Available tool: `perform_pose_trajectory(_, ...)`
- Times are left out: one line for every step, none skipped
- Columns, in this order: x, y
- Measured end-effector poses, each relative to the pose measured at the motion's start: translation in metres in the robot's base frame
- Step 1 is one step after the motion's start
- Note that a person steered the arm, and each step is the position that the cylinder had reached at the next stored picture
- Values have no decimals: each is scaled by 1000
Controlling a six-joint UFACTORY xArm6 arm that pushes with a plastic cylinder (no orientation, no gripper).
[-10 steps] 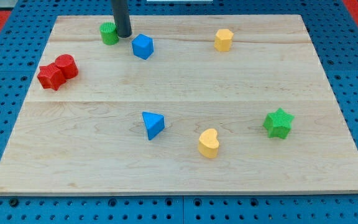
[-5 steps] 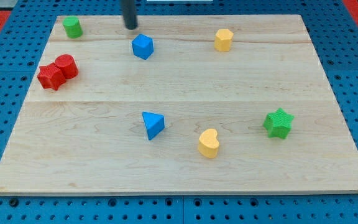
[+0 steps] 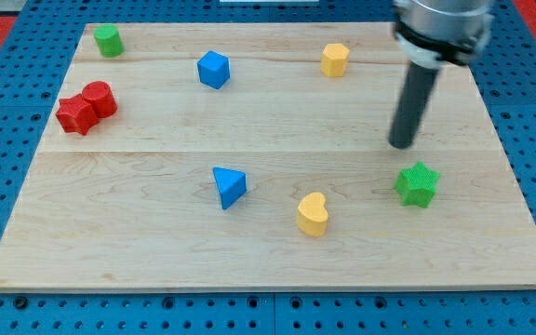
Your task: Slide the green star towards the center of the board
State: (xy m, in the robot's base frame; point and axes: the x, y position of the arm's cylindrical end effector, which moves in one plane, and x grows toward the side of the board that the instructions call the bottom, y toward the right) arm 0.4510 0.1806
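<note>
The green star [image 3: 417, 183] rests on the bench [image 3: 277, 261], just below my tip [image 3: 402, 146] and slightly to its right in the view, not touching it. My tip stands above the star, whereas a push toward the board's centre would seem to call for contact on the star's right side; I judge repositioning necessary. The end effector is a plain rod: it has nothing to spread or close, holds nothing, and touches no block. Left of my tip and lower lies the yellow heart [image 3: 313, 214], then the blue triangle [image 3: 229, 186]; both sit off the star's likely path.
</note>
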Motion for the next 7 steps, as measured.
perform_pose_trajectory(60, 49)
perform_pose_trajectory(100, 61)
perform_pose_trajectory(81, 55)
perform_pose_trajectory(73, 11)
perform_pose_trajectory(73, -4)
perform_pose_trajectory(59, 0)
perform_pose_trajectory(40, 1)
